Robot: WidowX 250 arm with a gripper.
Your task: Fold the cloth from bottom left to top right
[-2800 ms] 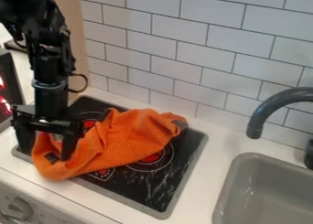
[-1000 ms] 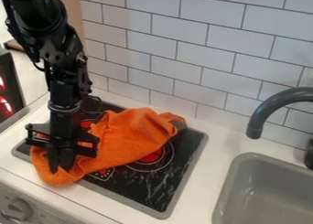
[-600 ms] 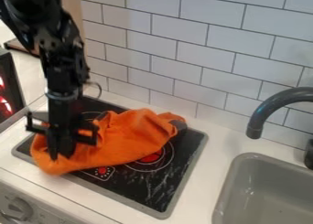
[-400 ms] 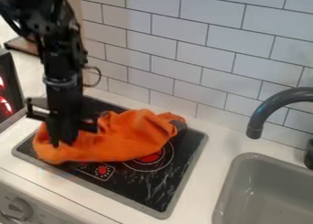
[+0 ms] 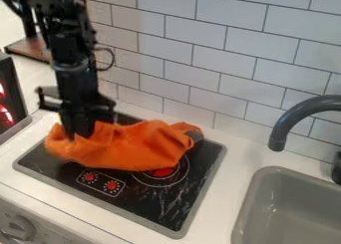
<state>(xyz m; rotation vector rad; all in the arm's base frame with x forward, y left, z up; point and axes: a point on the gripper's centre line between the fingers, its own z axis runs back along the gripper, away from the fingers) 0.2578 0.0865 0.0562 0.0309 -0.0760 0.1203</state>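
Camera view, clock face laid over it: at half past seven, nearest, see a grey knob [image 5: 19,227]; past it, the white bench [image 5: 220,188], with a grey sink [image 5: 286,213] set in at half past four. Around seven, find a black stove top [image 5: 160,208] and, across its far part, the orange cloth [image 5: 143,148], bunched rather than flat, pinched at its left end and stretched toward three o'clock.

To fold well, judging from here, lift the pinched end clear before travelling, then carry toward two o'clock, over the remaining cloth. Go slowly; avoid shoving or dragging the far end toward the tiles. Lower gently past the middle, let go, and withdraw straight up. Looks only partly folded; expect a lumpy result unless smoothed afterwards.

Between eight and nine, look for the black fingers [image 5: 83,124]: pointing down, close together, apparently clenched on a gathered piece of orange cloth, with its folds bulging on either side. Cannot tell exactly how thick a pinch. Farther back, at ten, see the black arm [image 5: 70,59]; at three, a dark tap [image 5: 283,123]; from eleven to two, white wall tiles [image 5: 226,44].
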